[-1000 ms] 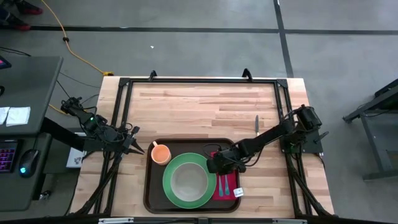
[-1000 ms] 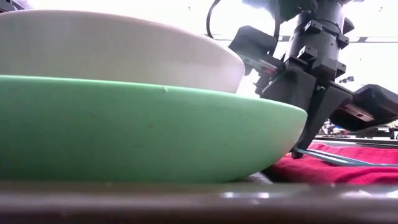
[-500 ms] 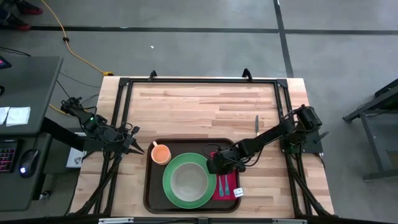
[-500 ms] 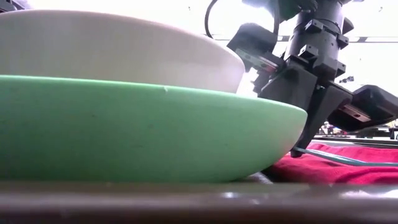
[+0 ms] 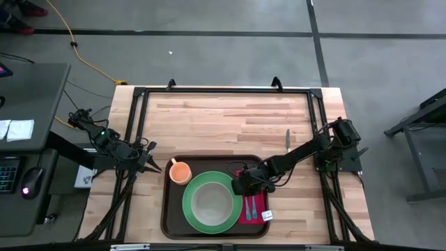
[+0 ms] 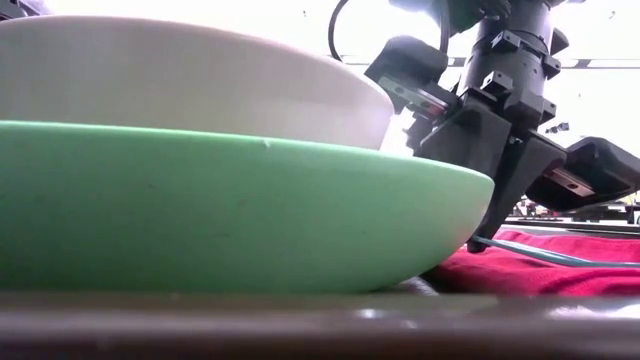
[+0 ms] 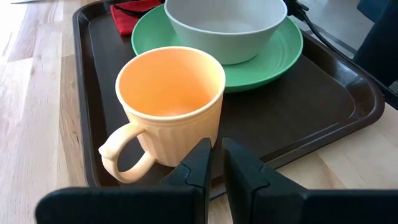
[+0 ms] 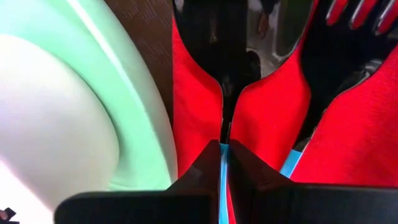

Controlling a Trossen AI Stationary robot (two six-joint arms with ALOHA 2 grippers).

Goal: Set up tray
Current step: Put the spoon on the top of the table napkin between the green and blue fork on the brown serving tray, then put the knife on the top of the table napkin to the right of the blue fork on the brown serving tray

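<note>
The tray (image 5: 169,209), a big dark brown rectangle with rounded corners and a raised rim, is sitting at the table's (image 5: 223,118) near edge. The right gripper (image 5: 240,187) is pinching a blue-handled spoon (image 8: 222,93) over the red napkin (image 5: 259,206), jaws clamped tight. The left gripper (image 5: 156,167) is hovering just beside the tray, jaws nearly closed on nothing.

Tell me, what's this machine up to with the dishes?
It is laying out a meal tray. A green plate with a white bowl in it and an orange mug already sit on the tray. The right tool is down over the red napkin, shut on the blue handle of a spoon that lies beside a fork. The left tool waits at the tray's left edge, just beside the mug.
</note>
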